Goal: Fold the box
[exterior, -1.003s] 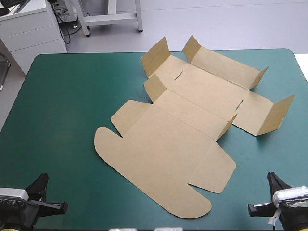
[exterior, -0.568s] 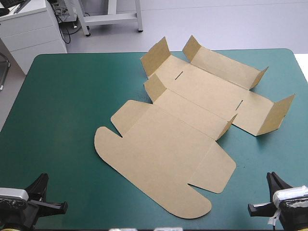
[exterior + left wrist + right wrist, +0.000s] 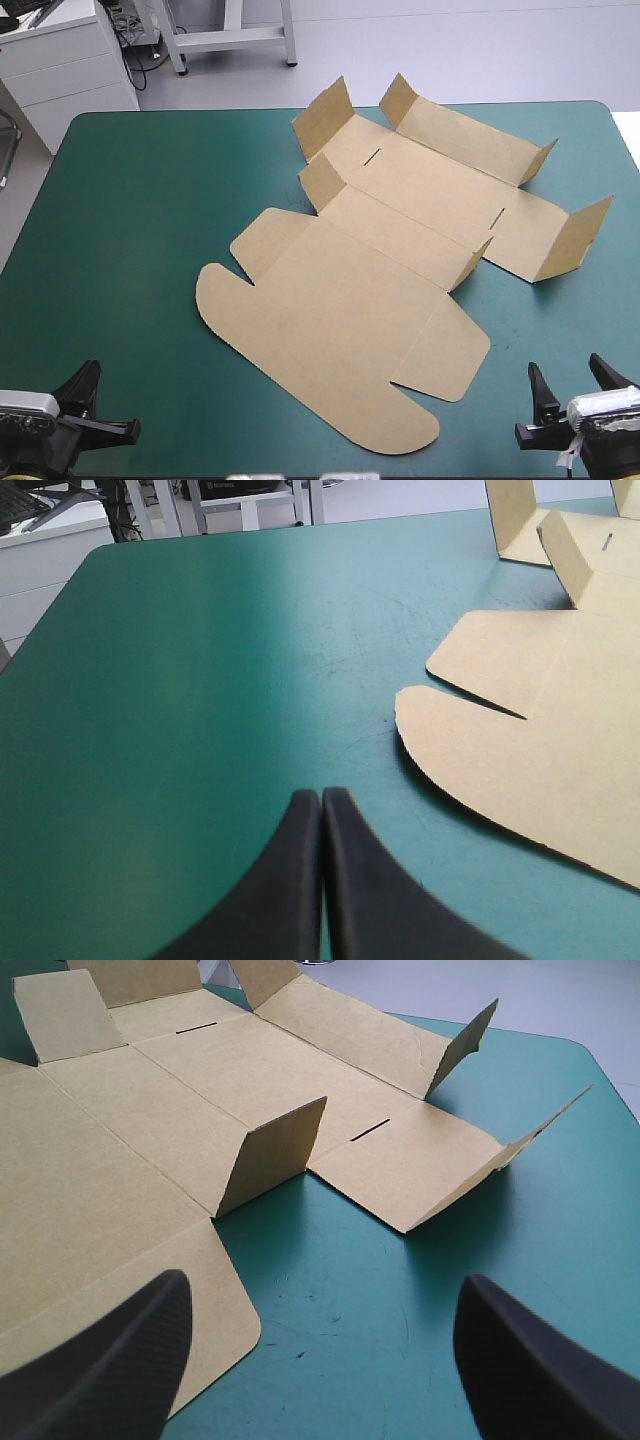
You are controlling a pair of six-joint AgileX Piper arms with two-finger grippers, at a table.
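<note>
Brown cut-board box (image 3: 350, 310) lies spread on the teal-green counter (image 3: 130, 220); left jaws pressed together, empty; right jaws wide apart, empty.

The box (image 3: 380, 270) — brown board lying unfolded mid-table, its small end flaps raised.

The box (image 3: 350, 300) is matt brown board — the teal-green cover (image 3: 150, 220) smooth.
</note>
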